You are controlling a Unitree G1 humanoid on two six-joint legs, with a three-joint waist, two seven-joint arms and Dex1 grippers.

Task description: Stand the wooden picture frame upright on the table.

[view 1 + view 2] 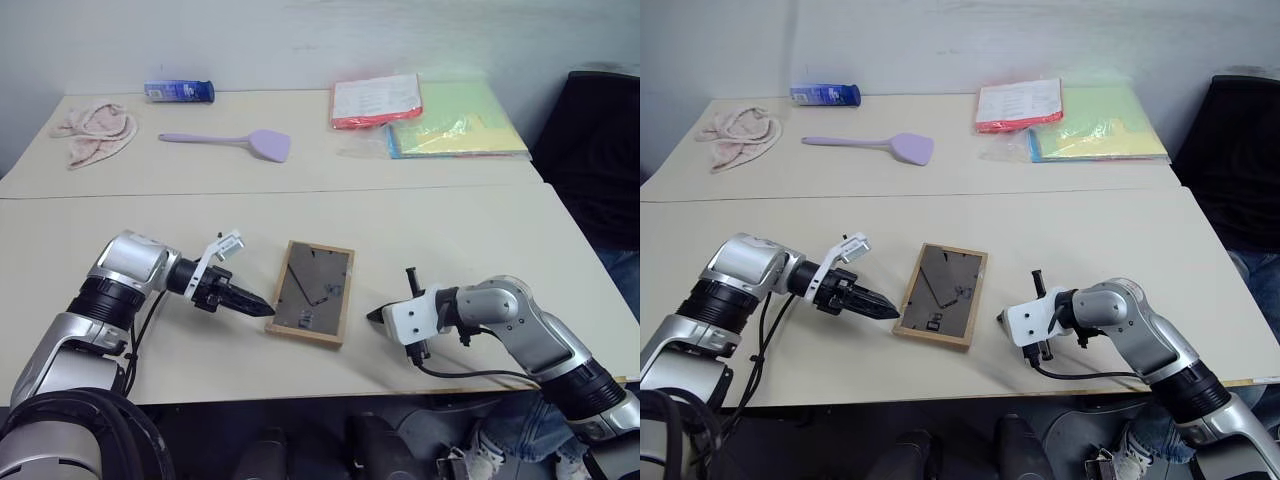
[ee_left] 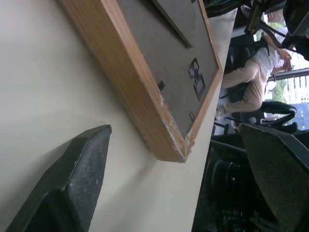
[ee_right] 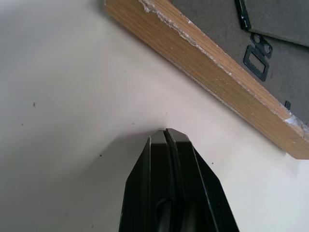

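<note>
Lying flat, back side up, near the front edge of the bench (image 1: 450, 230): the picture frame (image 1: 312, 292), light wood rim around a dark grey-brown backing, stand folded against it. Not yet upright. Slightly skewed relative to the bench edge.

At the frame's near left corner: the left fingers (image 1: 256, 304), spread wide in the left wrist view, one black finger (image 2: 72, 179) over the bench beside the wooden edge, the other past the bench edge. Nothing held between them; tip just beside the corner, contact impossible to confirm.

To the right of the frame, a little apart from it: the right fingers (image 1: 374, 315), pressed fully together with nothing between, pointing toward the frame's right edge. In the right wrist view, tips (image 3: 166, 140) close to the wooden rim but clear of it.

On the far section of the bench, beyond the seam: a pink cloth (image 1: 95, 130), a blue bottle on its side (image 1: 179, 92), a lilac spatula (image 1: 240, 142), and a stack of coloured folders (image 1: 440, 120) in red, green and yellow.
</note>
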